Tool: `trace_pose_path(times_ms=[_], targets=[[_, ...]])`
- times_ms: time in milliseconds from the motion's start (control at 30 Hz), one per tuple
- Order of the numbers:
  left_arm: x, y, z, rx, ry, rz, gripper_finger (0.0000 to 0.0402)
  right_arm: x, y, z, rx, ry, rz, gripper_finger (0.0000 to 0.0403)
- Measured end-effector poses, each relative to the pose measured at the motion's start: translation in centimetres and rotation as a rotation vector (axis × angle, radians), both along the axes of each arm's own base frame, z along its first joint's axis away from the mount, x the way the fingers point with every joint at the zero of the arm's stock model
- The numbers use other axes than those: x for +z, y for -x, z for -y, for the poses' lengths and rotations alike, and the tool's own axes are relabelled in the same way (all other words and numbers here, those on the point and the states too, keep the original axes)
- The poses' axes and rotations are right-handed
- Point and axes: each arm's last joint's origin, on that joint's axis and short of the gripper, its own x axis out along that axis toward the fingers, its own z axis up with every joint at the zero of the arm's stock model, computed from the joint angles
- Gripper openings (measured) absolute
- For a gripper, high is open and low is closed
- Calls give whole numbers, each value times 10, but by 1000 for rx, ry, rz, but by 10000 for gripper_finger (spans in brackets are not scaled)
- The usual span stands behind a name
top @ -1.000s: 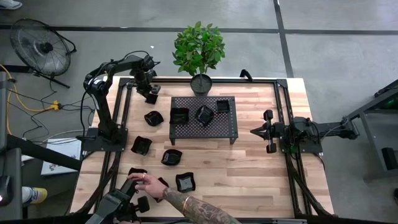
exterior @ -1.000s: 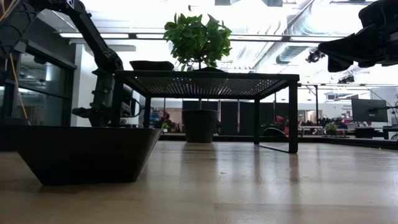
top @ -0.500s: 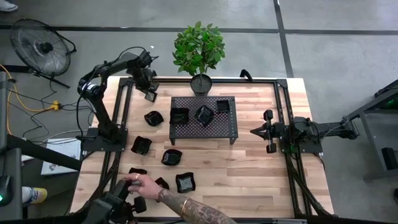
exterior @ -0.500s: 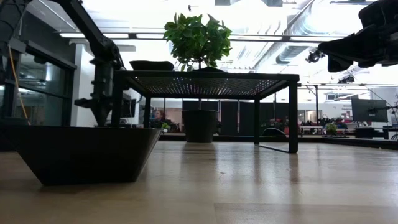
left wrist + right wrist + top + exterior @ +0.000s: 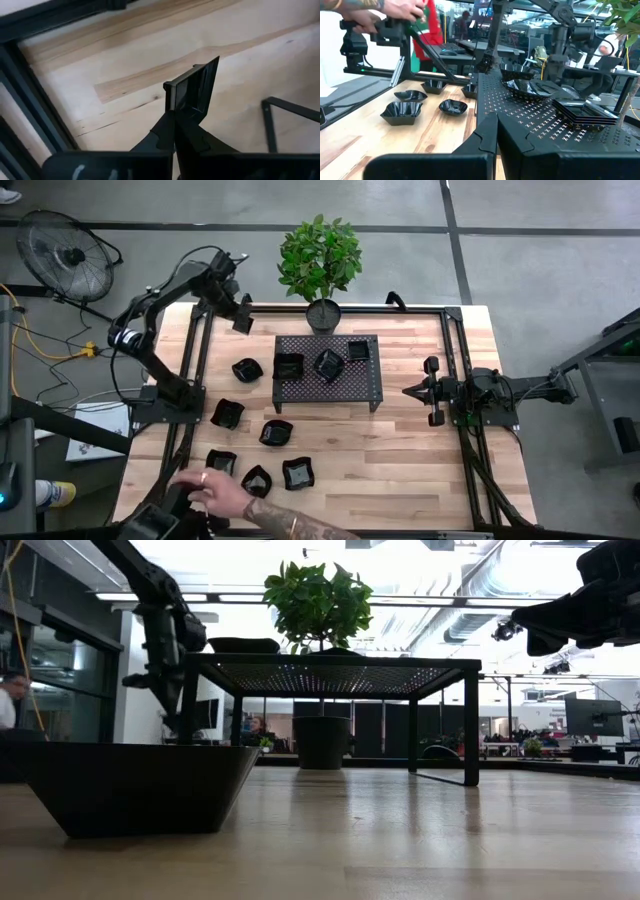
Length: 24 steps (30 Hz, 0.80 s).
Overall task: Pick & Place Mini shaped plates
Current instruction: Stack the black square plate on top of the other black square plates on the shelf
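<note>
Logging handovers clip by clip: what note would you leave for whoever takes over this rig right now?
Left gripper: shut on a square mini plate, raised over the table's far-left corner.
Right gripper: shut, empty, parked right of the rack.
Done: plates in three spots on the rack.
Left: the held plate, plus six plates on the table, front-left, near a person's hand.
</note>
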Motion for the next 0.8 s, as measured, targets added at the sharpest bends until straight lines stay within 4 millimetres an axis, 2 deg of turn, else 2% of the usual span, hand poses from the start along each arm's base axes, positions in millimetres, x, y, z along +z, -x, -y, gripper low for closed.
trace_pose_path(times_ms=[267,800], targets=[[29,5,17,-72,-86,103,0,0,0,0,0,0,0,5],[88,20,65,-303,-304,358,0,0,0,0,0,0,0,5]])
